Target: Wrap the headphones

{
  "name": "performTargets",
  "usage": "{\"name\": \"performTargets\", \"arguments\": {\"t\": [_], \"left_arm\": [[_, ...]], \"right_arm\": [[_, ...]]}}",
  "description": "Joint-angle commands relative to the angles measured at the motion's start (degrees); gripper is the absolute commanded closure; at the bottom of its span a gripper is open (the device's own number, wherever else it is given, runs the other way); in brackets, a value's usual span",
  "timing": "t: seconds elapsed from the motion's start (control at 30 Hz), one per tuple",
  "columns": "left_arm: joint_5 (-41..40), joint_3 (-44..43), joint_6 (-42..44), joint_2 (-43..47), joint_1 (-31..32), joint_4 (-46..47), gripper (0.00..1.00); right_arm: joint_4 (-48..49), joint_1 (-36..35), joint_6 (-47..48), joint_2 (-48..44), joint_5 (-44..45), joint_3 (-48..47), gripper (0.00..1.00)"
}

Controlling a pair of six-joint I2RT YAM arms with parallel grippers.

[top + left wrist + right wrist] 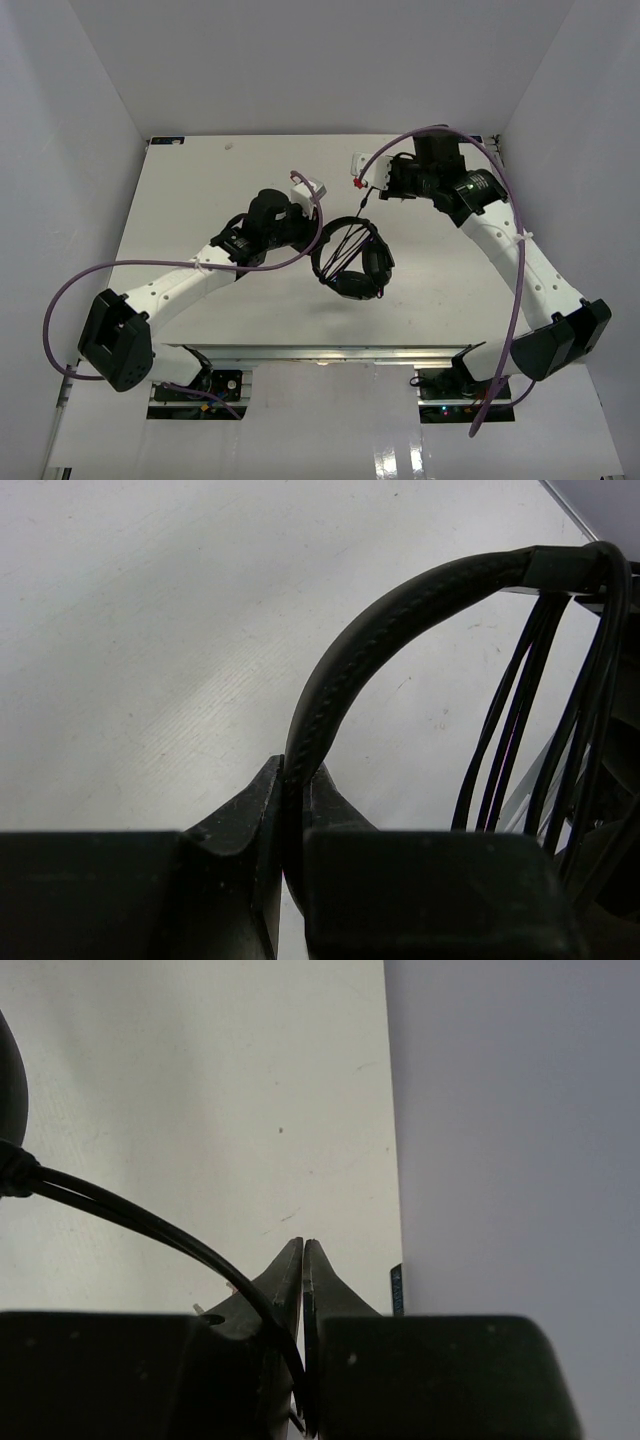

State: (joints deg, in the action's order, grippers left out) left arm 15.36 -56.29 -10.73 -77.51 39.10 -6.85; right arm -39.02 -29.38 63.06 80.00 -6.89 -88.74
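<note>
The black headphones (352, 262) are held at the middle of the table, with the thin black cord (345, 243) wound in several strands across the headband. My left gripper (316, 240) is shut on the headband (400, 610); in the left wrist view the jaws (297, 780) pinch its stitched band, and the cord strands (510, 730) hang to the right. My right gripper (367, 195) is behind the headphones and shut on the cord. In the right wrist view the cord (150, 1222) runs from the left into the closed jaws (303, 1250).
White enclosure walls (70, 120) stand close on the left, back and right. The right gripper is high over the table, a little right of the middle and well clear of the walls. Purple arm cables (515, 260) loop beside both arms.
</note>
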Motion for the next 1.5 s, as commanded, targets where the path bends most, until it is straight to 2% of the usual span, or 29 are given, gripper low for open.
{"name": "performTargets", "arguments": {"t": [0.0,0.17,0.3,0.43,0.5,0.57,0.67,0.87,0.9,1.0,1.17,1.33,1.47], "left_arm": [[0.9,-0.5,-1.5,4.9,-0.6,-0.7,1.00],[1.8,-0.7,-3.7,6.6,-0.9,0.5,1.00],[-1.4,-1.6,-5.0,6.8,-0.9,-0.3,1.00],[-3.8,-3.0,-8.6,6.0,-1.6,-1.2,1.00],[-4.3,-4.2,-10.6,4.6,-1.7,-1.8,1.00],[-5.0,-5.1,-12.5,3.5,-1.9,-2.5,1.00],[-7.4,-6.4,-15.4,2.1,-2.3,-4.0,1.00],[-10.5,-7.1,-19.4,-0.9,-6.1,-6.9,1.00],[-10.7,-7.0,-19.8,-1.3,-7.1,-7.0,1.00],[-11.9,-6.7,-21.1,-2.9,-8.9,-6.8,1.00],[-18.6,-6.6,-21.4,-6.8,-10.9,-4.7,1.00],[-23.0,-5.8,-24.3,-12.2,-14.4,-2.9,1.00],[-27.9,-4.0,-26.4,-15.1,-16.6,-0.9,1.00]], "right_arm": [[2.6,7.1,-6.6,-3.5,-10.0,4.0,0.92],[3.1,13.4,-12.2,-5.0,-22.6,11.3,0.92],[3.3,15.8,-15.2,-6.0,-31.3,16.6,0.91],[6.4,16.2,-19.5,-6.1,-39.2,21.0,0.84],[7.7,16.2,-21.8,-5.6,-41.8,22.1,0.72],[8.4,16.4,-23.3,-4.6,-43.2,22.7,0.53],[10.7,17.4,-25.9,-4.2,-43.8,24.1,0.31],[12.5,22.9,-27.2,-5.9,-42.6,25.8,0.07],[12.6,24.4,-27.1,-6.4,-42.6,26.0,0.10],[12.2,26.1,-26.1,-9.5,-41.0,27.4,0.10],[13.1,26.3,-24.0,-18.3,-38.8,36.3,0.10],[16.7,26.3,-26.6,-26.9,-37.1,46.3,0.10],[20.6,26.3,-30.0,-33.0,-31.8,51.5,0.10]]}}
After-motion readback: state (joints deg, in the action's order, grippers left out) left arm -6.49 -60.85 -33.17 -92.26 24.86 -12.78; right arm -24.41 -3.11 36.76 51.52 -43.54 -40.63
